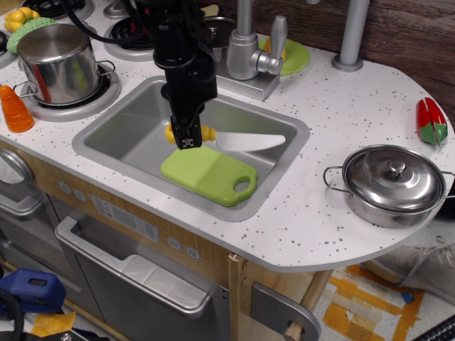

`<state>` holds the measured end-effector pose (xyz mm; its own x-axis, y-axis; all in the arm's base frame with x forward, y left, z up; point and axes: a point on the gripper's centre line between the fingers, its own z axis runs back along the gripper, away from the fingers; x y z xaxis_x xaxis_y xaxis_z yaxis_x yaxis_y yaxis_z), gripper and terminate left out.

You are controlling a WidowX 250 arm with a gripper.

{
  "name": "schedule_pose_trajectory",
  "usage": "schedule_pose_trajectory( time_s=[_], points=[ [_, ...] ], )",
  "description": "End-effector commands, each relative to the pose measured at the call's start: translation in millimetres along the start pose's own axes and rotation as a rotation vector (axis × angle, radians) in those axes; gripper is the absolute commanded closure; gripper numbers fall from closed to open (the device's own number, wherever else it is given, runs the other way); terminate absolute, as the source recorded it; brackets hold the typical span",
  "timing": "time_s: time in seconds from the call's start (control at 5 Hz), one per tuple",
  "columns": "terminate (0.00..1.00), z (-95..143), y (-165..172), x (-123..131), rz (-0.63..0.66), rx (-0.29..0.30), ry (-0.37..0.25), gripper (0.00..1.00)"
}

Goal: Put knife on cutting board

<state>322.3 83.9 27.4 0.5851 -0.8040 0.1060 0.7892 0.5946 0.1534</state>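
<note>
The lime-green cutting board (206, 174) lies flat in the sink at its front right, handle hole toward the right. My gripper (187, 135) hangs over the sink just behind the board and is shut on the knife's yellow handle (205, 133). The knife's pale blade (249, 143) sticks out to the right, level, above the sink floor and behind the board's far edge. The knife does not touch the board.
A steel sink (135, 138) holds the board. A faucet (250, 53) stands behind it. A lidded steel pot (392, 183) sits at the right, another pot (58, 62) on the stove at left, an orange carrot (14, 109) at far left, a round green plate (290, 57) behind the faucet.
</note>
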Motion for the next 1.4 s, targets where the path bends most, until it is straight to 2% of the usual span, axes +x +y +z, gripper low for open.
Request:
schedule_pose_trajectory(
  time_s=[0.0,0.2,0.4,0.6,1.0,1.2],
  points=[
    [0.00,-10,32,-7,-0.054,0.051,-0.057,1.00],
    [0.00,-25,42,-12,-0.102,0.070,-0.110,1.00],
    [0.00,-29,49,-13,-0.149,0.062,-0.134,0.00],
    [0.00,-31,52,-15,-0.183,0.091,-0.149,0.00],
    [0.00,-32,54,-15,-0.189,0.080,-0.170,0.00],
    [1.00,-32,54,-15,-0.189,0.080,-0.170,0.00]
  ],
)
